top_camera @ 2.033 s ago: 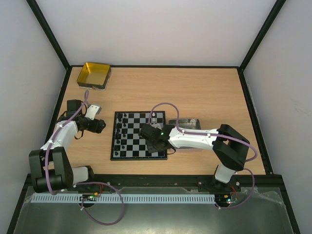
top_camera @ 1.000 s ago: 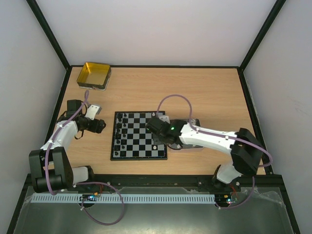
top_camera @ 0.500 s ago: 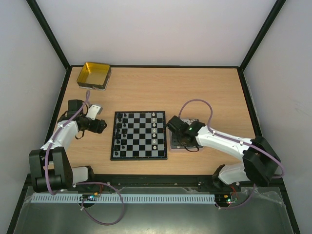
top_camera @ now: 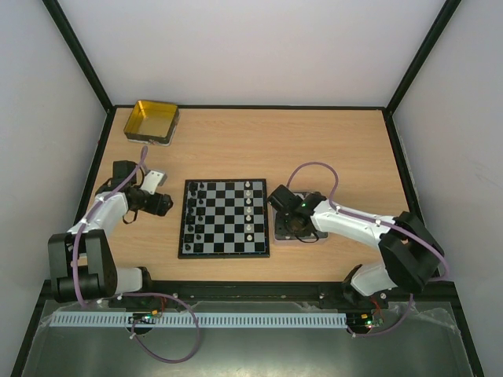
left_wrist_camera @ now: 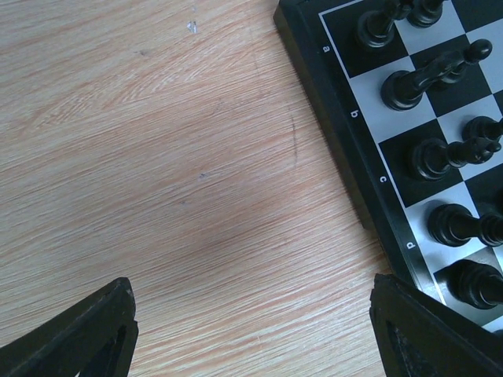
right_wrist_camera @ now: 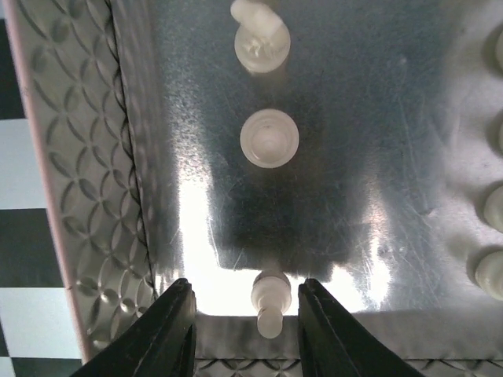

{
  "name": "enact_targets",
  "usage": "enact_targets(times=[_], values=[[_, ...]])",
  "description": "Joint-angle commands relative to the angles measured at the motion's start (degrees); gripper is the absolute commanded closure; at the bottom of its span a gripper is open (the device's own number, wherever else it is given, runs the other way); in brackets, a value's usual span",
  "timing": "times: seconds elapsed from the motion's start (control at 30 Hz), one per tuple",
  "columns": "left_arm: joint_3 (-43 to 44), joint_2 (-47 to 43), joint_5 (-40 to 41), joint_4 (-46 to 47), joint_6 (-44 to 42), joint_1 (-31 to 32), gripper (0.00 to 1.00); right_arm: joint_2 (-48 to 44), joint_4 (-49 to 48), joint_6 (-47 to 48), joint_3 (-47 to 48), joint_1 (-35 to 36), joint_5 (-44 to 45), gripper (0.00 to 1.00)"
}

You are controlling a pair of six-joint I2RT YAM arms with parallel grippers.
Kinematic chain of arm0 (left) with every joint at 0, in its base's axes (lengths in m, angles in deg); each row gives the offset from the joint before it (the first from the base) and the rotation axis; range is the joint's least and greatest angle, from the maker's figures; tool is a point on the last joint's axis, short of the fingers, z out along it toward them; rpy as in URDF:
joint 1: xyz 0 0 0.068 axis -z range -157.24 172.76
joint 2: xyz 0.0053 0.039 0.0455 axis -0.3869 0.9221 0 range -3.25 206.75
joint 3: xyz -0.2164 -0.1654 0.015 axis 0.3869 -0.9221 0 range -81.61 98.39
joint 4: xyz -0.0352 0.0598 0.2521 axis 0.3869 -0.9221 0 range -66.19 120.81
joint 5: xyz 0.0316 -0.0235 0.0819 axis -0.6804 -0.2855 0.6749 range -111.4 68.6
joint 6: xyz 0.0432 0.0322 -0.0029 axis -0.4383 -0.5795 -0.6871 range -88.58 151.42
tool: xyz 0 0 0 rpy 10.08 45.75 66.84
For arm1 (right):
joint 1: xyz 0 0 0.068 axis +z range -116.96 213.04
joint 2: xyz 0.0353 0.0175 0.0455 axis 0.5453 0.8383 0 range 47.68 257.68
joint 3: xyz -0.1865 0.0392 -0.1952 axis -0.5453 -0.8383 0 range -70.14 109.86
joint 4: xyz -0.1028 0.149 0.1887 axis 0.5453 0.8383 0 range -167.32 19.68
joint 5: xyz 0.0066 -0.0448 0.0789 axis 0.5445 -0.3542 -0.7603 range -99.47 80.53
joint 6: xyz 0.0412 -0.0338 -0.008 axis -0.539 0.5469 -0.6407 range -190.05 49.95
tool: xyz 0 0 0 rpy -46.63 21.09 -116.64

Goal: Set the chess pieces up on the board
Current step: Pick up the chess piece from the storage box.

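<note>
The board lies mid-table, with black chess pieces in its left columns and white ones in a column near its right edge. My right gripper hangs over the silver tray. In the right wrist view it is open, and a small white piece lies between its fingers against the tray's near wall, touching neither. More white pieces rest further in. My left gripper is open over bare wood, just left of the board and its black pieces.
A yellow square tin stands at the table's back left corner. The tray's embossed rim runs along the board's right edge. Further white pieces sit along the tray's right side. Black frame rails bound the table.
My right gripper has left the board's right side and moved right over the tray, its jaws spreading wider. The left arm has hardly moved.
</note>
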Motion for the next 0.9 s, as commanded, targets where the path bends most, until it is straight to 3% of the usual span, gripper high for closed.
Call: enact_targets(times=[0.0, 0.33, 0.87], values=[[0.29, 0.29, 0.89, 0.58, 0.56, 0.21, 0.19, 1.10, -1.83, 0.71, -1.80, -0.62, -1.80, 0.65], [0.73, 2.55, 0.82, 1.09, 0.94, 0.21, 0.19, 2.13, -2.98, 1.26, -3.18, -1.32, -3.34, 0.66], [0.96, 2.67, 1.04, 1.19, 1.28, 0.30, 0.19, 1.75, -2.68, 1.89, -3.91, -1.66, -3.67, 0.82]])
